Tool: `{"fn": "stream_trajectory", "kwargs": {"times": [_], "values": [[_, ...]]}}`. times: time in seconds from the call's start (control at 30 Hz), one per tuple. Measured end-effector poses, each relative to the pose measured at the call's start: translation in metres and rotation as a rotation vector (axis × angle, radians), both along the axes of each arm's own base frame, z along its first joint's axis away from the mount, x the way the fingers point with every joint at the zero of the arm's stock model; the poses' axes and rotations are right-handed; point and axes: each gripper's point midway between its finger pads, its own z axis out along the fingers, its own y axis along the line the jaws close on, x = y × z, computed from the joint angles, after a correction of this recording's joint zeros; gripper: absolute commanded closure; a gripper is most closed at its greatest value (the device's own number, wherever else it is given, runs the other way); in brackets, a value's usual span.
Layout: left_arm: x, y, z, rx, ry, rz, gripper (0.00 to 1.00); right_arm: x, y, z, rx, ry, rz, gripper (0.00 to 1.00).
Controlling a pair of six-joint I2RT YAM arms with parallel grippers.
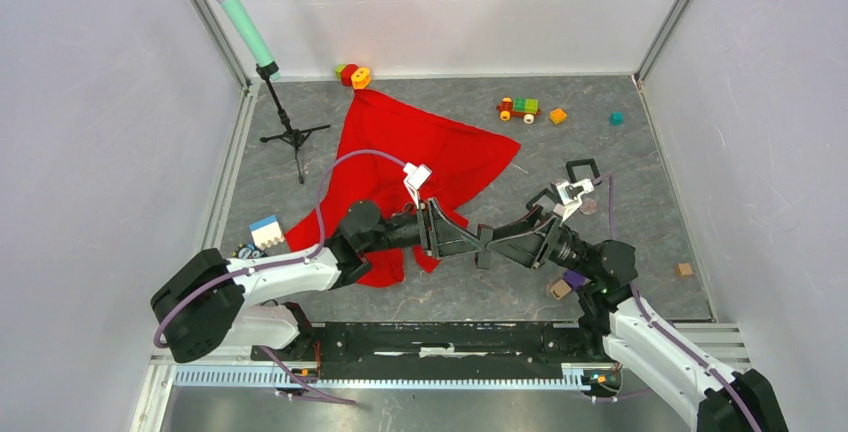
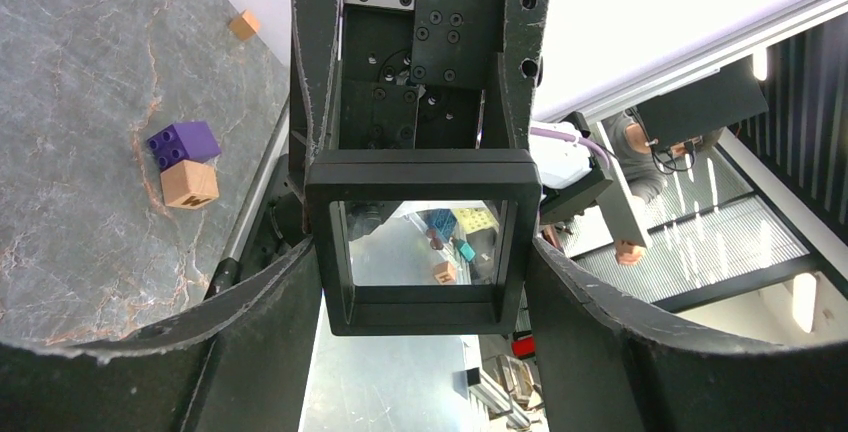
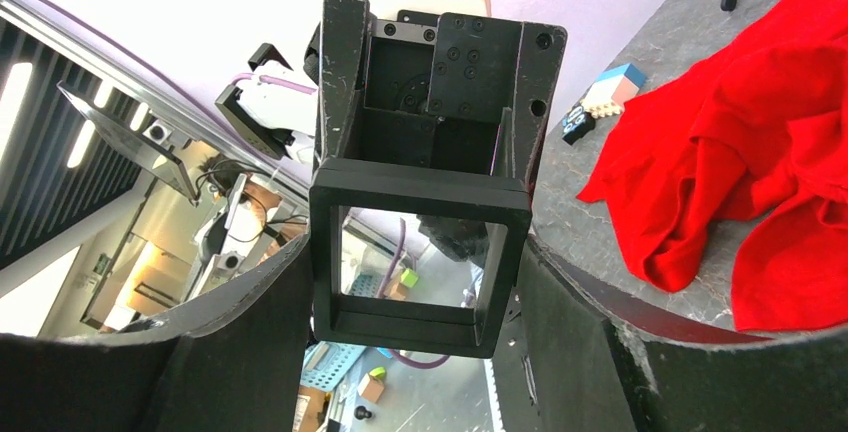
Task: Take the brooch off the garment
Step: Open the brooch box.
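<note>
Left pincer (image 2: 420, 262) sits with its fingers pressed against two sides of a black square frame (image 2: 420, 167), and my right pincer (image 3: 415, 262) grips the same frame from the opposite end, so both are clamped on it in mid-air above the table (image 1: 620, 172). I judge this to be a hand-over. To do it well I want one side holding firm before the other lets go, then a straight pull back along the frame's edges with no twist, since its clear window looks delicate. The garment (image 1: 420, 152) lies spread on the table beyond and to the left of the meeting pincers, its near folds under my left arm, close to the frame but not touching it. I cannot make out the brooch anywhere, neither on the garment nor behind the frame's window
</note>
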Motion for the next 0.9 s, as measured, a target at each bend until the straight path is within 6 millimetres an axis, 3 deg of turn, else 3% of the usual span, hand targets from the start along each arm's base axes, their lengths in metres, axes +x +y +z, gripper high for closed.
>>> {"fn": "stream_trajectory", "kwargs": {"times": [0.37, 0.47, 0.53, 0.67, 0.9], "values": [[-0.004, -0.001, 0.007, -0.027, -0.019, -0.011, 0.87, -0.005, -0.003, 0.009, 0.073, 0.005, 0.019, 0.49], [-0.004, 0.000, 0.008, -0.035, -0.025, -0.012, 0.83, -0.005, -0.003, 0.011, 0.081, 0.008, 0.018, 0.48], [-0.005, 0.000, 0.009, -0.038, -0.028, -0.013, 0.78, -0.005, -0.004, 0.011, 0.084, 0.010, 0.020, 0.38], [-0.005, 0.000, 0.009, -0.035, -0.026, -0.015, 0.78, -0.006, -0.004, 0.010, 0.078, 0.011, 0.018, 0.15], [-0.002, 0.000, 0.003, -0.014, -0.010, -0.003, 0.78, -0.006, -0.001, 0.009, 0.023, -0.022, 0.020, 0.14]]}}
